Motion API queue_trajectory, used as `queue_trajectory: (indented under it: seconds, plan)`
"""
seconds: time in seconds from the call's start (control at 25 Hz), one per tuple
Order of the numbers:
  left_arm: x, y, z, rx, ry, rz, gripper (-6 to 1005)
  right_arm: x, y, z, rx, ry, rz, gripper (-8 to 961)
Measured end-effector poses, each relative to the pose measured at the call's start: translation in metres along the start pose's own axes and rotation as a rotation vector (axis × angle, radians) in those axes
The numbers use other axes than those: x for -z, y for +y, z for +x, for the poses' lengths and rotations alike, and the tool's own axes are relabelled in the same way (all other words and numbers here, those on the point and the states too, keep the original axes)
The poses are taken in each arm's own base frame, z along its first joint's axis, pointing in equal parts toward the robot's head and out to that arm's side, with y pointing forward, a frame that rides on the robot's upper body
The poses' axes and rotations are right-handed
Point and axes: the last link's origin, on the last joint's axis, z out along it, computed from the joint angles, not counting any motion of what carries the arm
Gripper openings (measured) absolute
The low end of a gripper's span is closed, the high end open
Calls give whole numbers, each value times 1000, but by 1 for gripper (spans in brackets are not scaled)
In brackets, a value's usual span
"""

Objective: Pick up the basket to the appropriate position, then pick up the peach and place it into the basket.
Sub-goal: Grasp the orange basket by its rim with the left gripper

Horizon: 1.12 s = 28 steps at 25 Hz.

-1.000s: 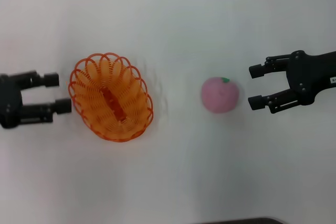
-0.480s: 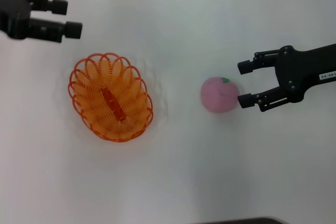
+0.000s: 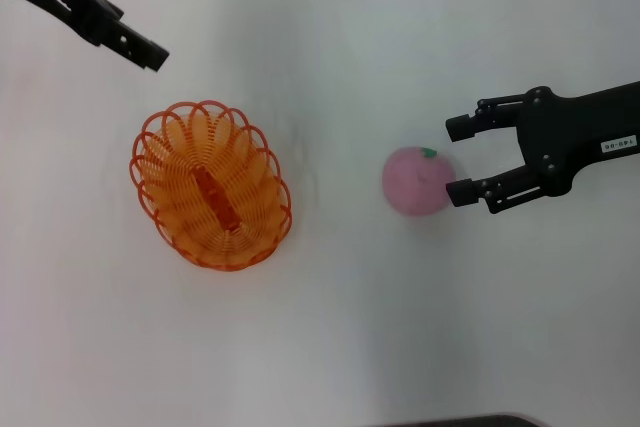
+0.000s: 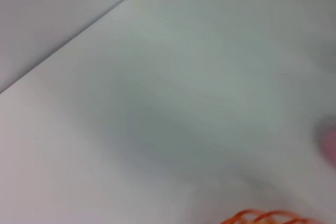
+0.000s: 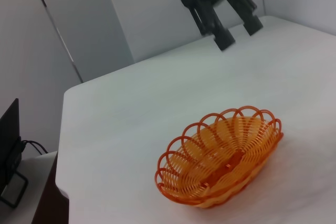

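Head view, both arms over a white table (image 3: 330, 347). The orange wire-loop basket (image 3: 211, 184) rests upright on the left half of the table, its scalloped rim whole and its flat bar visible along the bottom; nothing lies inside it. The pink peach (image 3: 417, 181), green leaf on top, sits on the table to the right of the basket, well apart from it.

The right gripper (image 3: 459, 159) is at the peach's right side with its fingers spread wide, one fingertip (image 3: 459, 193) above the fruit's edge and the other just beside the leaf. Nothing is held. We judge the step in hand to be the approach to the peach.

To do it well, we would carry the gripper further over the fruit until both fingers bracket its widest part, then close gently, since the peach looks soft and a pinch near its edge could roll it away. We would also keep the upper finger clear of the leaf.

The left gripper (image 3: 140, 48) is above the table at the far left corner, apart from the basket. Seen from the right wrist view (image 5: 231, 22), its two fingers stand wide apart and hold nothing. The basket, in our judgement, already sits within easy reach for the drop.
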Motion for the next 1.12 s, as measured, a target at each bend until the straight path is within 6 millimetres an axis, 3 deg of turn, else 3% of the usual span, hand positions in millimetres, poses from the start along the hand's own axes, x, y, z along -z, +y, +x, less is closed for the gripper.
queue_trajectory:
  seconds: [0.2, 0.4, 0.84, 1.12]
  plan:
    - [-23, 11, 18, -70, -140, 119, 840, -4, 1, 2, 0, -4, 6, 915]
    - [-47, 21, 22, -127, -200, 143, 840, -9, 2, 3, -4, -12, -1, 914]
    - [-93, 13, -1, -112, -236, 167, 839, -16, 8, 8, -26, -26, -13, 914]
    - [-106, 7, -19, -100, -267, 161, 820, -18, 10, 11, -50, -45, -12, 915]
